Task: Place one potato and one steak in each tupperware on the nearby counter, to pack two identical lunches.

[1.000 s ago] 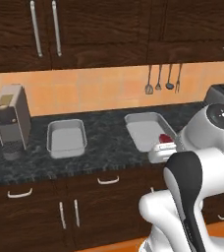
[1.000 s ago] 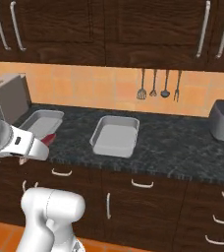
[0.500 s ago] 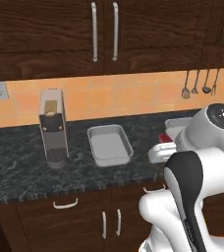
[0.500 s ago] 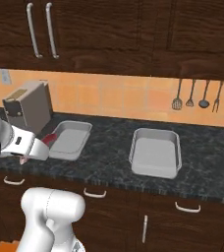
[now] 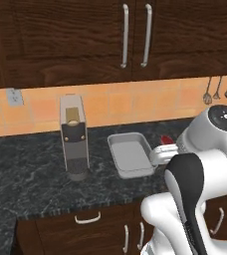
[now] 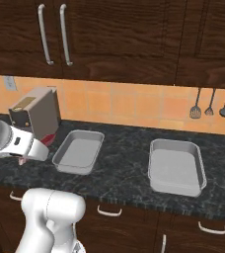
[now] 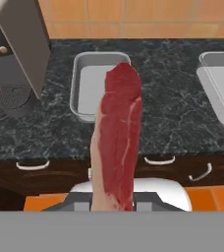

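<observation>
Hand view, nearest: a raw red steak with a pale fat edge point(image 7: 118, 142) is seen clamped upright in the tool point(image 7: 115, 197), the jaws narrowed on its lower end.
Hand view, beyond: the dark speckled stone worktop point(image 7: 168, 123) is crossed, and the left shallow light-grey tupperware tray point(image 7: 82, 88) lies directly behind the meat, the right light-grey tupperware tray point(image 7: 221, 93) cut by the edge; both are seen bare.
Change: across the last second the whole scene in both base views has slid sideways, so the base is judged to have driven along the worktop, not the trays to have moved; the grip on the steak has been kept.
Meaning: the left tray is now lined up ahead, so a first steak drop is judged to be close; no food has yet been packed.
Right base view: both trays are shown whole, with a grey box-shaped coffee machine point(image 6: 38, 114) just beside the left one.
Left base view: one tray point(image 5: 130, 155) is shown, the steak reduced to a red sliver behind the arm.
</observation>
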